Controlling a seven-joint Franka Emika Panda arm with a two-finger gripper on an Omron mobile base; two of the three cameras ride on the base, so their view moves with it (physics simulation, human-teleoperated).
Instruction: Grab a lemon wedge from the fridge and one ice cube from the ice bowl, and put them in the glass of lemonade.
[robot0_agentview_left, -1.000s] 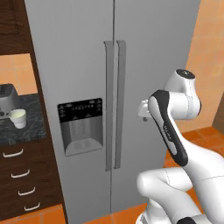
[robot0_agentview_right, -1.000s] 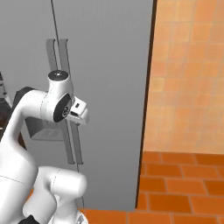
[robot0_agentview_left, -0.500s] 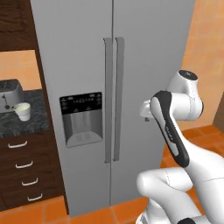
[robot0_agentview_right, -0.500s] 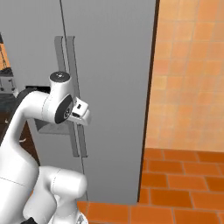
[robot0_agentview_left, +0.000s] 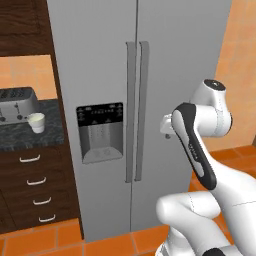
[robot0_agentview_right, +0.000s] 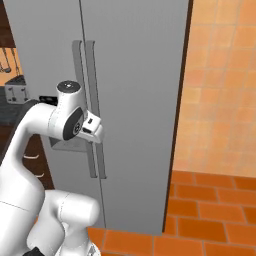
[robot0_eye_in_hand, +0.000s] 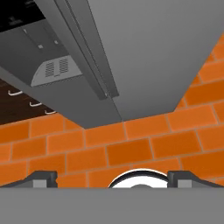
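Gripper (robot0_eye_in_hand: 112, 177) is hanging wide open with nothing between its tips, pointing down at the orange floor tiles (robot0_eye_in_hand: 131, 148) in front of the fridge (robot0_agentview_left: 165, 60), whose doors are sitting closed, while the glass of lemonade (robot0_agentview_left: 36, 122) is standing on the dark counter (robot0_agentview_left: 25, 137) beside the toaster (robot0_agentview_left: 17, 102), left of the fridge.

The fridge (robot0_agentview_left: 170, 75) runs off the top edge of both base views, and its closed doors hide whatever is inside. The arm covers part of the left door and the middle of the handles (robot0_agentview_right: 95, 165) in the right base view. The toaster (robot0_agentview_left: 17, 104) is cut by the left edge. The cup (robot0_agentview_left: 36, 122) on the surface (robot0_agentview_left: 27, 137) is too small to judge its contents.
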